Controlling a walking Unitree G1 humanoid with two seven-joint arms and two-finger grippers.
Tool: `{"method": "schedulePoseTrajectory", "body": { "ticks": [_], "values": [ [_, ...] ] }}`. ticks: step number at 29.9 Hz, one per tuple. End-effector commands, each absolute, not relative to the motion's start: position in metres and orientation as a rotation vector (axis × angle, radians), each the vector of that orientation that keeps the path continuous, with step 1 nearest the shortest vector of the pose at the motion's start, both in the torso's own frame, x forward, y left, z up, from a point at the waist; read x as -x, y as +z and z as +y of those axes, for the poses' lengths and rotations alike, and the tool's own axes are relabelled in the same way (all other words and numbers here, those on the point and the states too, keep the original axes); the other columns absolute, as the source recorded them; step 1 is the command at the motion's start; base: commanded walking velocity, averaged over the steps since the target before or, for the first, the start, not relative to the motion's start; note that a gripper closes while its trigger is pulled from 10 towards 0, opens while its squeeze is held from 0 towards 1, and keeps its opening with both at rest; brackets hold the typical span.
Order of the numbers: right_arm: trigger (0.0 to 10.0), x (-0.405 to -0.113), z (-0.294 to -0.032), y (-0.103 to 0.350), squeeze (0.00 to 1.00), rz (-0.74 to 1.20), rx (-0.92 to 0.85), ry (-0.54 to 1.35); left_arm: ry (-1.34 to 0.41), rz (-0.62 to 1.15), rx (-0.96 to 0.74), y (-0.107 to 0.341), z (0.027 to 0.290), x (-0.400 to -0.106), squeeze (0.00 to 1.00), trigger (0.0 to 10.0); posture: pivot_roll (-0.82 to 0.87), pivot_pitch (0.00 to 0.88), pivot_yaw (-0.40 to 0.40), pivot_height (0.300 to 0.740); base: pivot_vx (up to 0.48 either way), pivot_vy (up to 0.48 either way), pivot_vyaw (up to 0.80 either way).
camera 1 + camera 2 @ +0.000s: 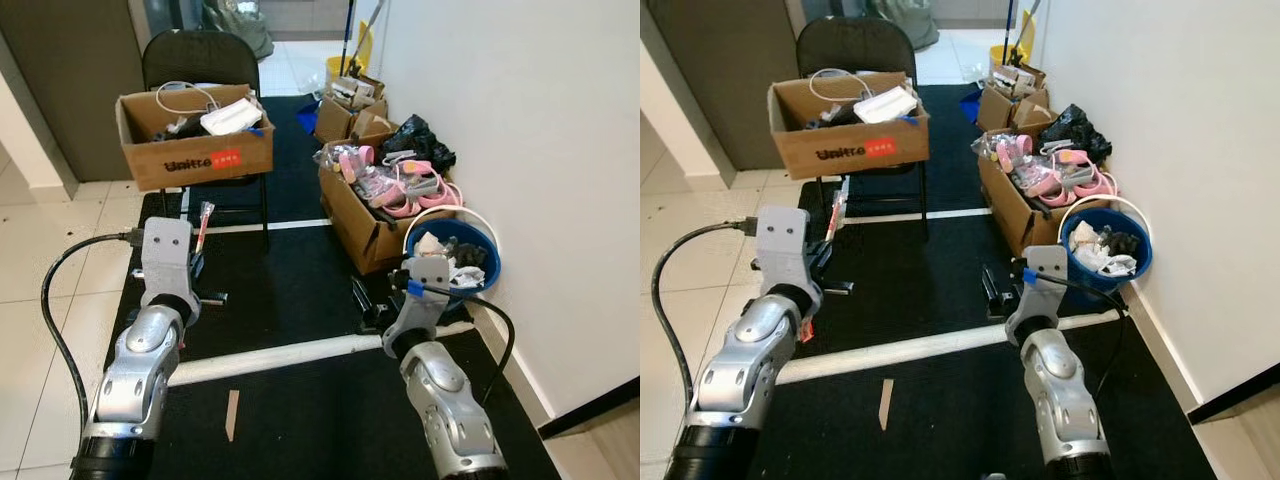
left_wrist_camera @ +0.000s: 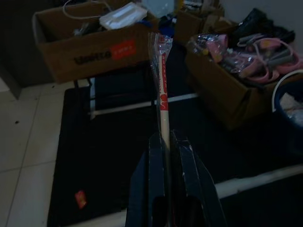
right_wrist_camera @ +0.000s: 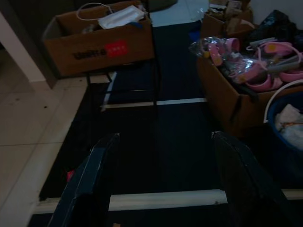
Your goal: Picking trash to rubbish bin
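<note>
Well left of the blue rubbish bin [image 1: 452, 262], a wrapped stick in a red-and-clear sleeve [image 2: 162, 82] is held upright by the left gripper [image 2: 165, 142], its jaws clamped on the lower end so the wrapper stands clear of the black mat [image 1: 290, 280]. Just beside the bin, the right gripper [image 3: 163, 156] is carried low with jaws wide apart, empty. The bin is already loaded with crumpled paper; transport to it is judged still ahead.
</note>
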State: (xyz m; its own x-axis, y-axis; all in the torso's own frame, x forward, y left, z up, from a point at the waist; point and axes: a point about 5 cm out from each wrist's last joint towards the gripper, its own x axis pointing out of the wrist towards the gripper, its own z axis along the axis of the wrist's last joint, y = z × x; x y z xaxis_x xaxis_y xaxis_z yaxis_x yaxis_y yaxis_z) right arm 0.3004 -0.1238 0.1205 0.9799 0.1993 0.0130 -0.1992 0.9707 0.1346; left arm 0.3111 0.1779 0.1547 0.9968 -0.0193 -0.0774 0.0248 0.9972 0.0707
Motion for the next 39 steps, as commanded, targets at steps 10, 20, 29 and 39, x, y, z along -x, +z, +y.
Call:
{"method": "schedulePoseTrajectory", "body": {
  "ticks": [10, 20, 29, 39],
  "values": [
    [10.0, -0.2945, -0.1261, 0.1120, 0.00, 0.035, -0.134, 0.194, -0.040, 0.099, -0.065, 0.1491, 0.1738, -0.3079, 0.00, 10.0, 0.00, 0.144, 0.012, 0.740, 0.330, 0.000, 0.00],
    [10.0, -0.2945, -0.1233, 0.1122, 0.00, 0.033, -0.132, 0.200, -0.052, 0.096, -0.073, 0.1488, 0.1726, -0.3058, 0.00, 10.0, 0.00, 0.132, 0.010, 0.740, 0.333, 0.000, 0.00],
    [10.0, -0.2950, -0.1222, 0.1129, 0.00, 0.025, -0.134, 0.208, -0.052, 0.094, -0.073, 0.1491, 0.1728, -0.3050, 0.00, 10.0, 0.01, 0.125, 0.007, 0.740, 0.330, 0.000, 0.00],
    [10.0, -0.2950, -0.1202, 0.1127, 0.00, 0.025, -0.146, 0.222, -0.058, 0.084, -0.061, 0.1516, 0.1726, -0.3055, 0.00, 10.0, 0.01, 0.121, 0.005, 0.740, 0.331, 0.000, 0.00]
  ]
}}
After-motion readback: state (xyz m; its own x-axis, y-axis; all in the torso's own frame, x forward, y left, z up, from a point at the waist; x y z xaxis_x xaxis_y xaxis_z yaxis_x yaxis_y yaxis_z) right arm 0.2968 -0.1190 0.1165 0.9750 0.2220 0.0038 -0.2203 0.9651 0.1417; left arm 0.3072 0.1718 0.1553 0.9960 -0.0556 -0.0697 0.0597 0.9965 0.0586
